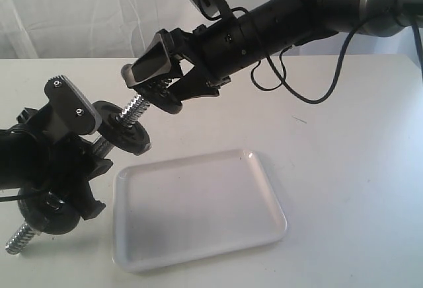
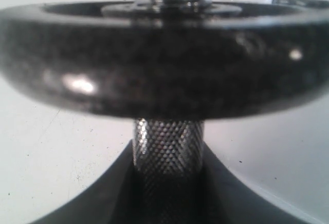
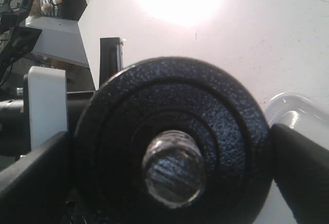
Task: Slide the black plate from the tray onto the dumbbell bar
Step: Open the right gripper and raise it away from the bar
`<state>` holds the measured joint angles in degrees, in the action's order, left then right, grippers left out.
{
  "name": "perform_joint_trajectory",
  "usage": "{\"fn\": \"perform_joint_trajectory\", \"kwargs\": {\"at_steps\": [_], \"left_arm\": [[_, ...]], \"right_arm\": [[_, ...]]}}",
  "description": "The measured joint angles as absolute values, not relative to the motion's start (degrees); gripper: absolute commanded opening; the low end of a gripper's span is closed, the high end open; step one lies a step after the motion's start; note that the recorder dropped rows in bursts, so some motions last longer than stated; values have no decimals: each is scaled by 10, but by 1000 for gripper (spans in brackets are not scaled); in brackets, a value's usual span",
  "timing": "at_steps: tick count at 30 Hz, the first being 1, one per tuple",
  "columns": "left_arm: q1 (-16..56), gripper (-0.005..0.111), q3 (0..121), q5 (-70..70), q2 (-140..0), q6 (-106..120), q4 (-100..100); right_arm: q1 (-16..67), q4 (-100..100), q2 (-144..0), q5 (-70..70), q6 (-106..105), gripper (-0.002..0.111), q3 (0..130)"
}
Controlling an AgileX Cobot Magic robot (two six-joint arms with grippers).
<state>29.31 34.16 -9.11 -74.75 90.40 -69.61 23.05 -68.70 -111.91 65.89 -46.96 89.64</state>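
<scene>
My left gripper [image 1: 82, 156] is shut on the knurled middle of the dumbbell bar [image 1: 102, 144], which it holds tilted above the table. One black disc [image 1: 122, 129] sits on the bar just above that gripper, and another [image 1: 56, 212] sits near the low threaded end. My right gripper [image 1: 158, 84] is shut on the black plate [image 1: 166, 98] at the bar's upper threaded end. In the right wrist view the bar's tip [image 3: 174, 168] pokes through the hole of the plate [image 3: 226, 126], with a finger against each side of its rim. The left wrist view shows the knurled bar [image 2: 168, 147] under a disc [image 2: 164, 70].
The white tray [image 1: 198, 209] lies on the white table below both arms, holding nothing. A black cable [image 1: 310, 83] loops down from the right arm. A corner of the tray [image 3: 298, 113] shows in the right wrist view.
</scene>
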Motion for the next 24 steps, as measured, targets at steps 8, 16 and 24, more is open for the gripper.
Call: {"fn": "perform_joint_trajectory", "kwargs": {"at_steps": [8,16,24], "left_arm": [[293,0,342,-90,-747,904,-695],[293,0,342,-94,-747,904,-695],[293,0,332,-105,-747,903,-695]], "right_arm": [[231,-696,-1119,659,-450,105,896],[228,-695,-1108,658,-482,105,896],[188,-744,-1047,694,-506,105,924]]}}
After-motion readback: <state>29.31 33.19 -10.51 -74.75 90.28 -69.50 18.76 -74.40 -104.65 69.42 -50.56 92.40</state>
